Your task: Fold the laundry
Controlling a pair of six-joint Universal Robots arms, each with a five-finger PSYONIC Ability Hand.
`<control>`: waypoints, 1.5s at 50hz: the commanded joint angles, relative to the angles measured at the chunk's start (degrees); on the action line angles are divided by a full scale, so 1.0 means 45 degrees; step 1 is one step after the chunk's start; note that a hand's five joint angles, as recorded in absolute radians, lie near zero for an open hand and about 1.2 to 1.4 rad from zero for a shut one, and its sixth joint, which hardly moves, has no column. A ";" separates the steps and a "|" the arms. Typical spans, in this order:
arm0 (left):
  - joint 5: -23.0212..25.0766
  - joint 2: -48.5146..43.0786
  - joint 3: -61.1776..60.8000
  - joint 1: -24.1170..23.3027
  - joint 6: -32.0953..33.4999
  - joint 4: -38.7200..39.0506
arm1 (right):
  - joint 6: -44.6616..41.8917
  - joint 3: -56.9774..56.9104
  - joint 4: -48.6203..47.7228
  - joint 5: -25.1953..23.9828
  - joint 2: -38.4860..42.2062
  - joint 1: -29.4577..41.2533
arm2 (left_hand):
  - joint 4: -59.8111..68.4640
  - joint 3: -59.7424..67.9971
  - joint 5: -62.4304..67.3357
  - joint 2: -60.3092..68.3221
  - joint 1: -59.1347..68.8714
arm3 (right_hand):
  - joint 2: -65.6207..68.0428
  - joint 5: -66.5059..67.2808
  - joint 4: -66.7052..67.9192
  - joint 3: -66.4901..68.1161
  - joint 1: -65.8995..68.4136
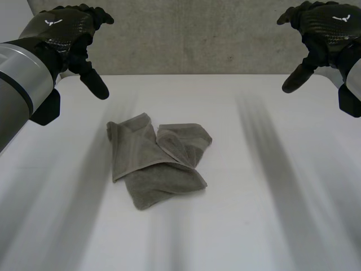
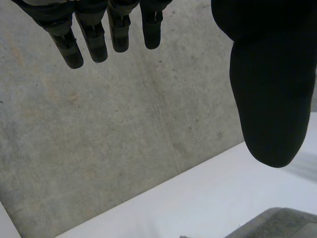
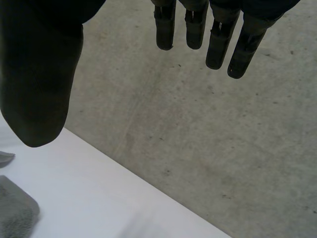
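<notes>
A grey-green towel (image 1: 158, 160) lies crumpled and partly folded over itself in the middle of the white table (image 1: 271, 214). My left hand (image 1: 67, 34) hovers high above the table's far left corner, fingers straight and relaxed, thumb pointing down, holding nothing. My right hand (image 1: 318, 28) hovers the same way above the far right corner, open and empty. In the left wrist view my fingers (image 2: 94, 34) and thumb (image 2: 270, 89) are spread apart, with a bit of the towel (image 2: 282, 223) below the thumb. The right wrist view has the fingers (image 3: 218, 39) spread and a towel corner (image 3: 15, 213) below the thumb (image 3: 39, 84).
A grey concrete wall (image 1: 192, 39) stands behind the table's far edge. The table's far edge (image 2: 163, 198) runs under both hands.
</notes>
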 commanded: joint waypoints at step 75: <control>-0.1188 -0.5141 -0.4081 -0.0233 0.0154 0.6355 | -0.2810 -0.9865 0.0495 -0.3284 1.1899 0.3685 | 1.4960 1.4947 1.4676 1.4958 1.4897 | 1.4651 1.4798 1.4533 1.4758 1.4780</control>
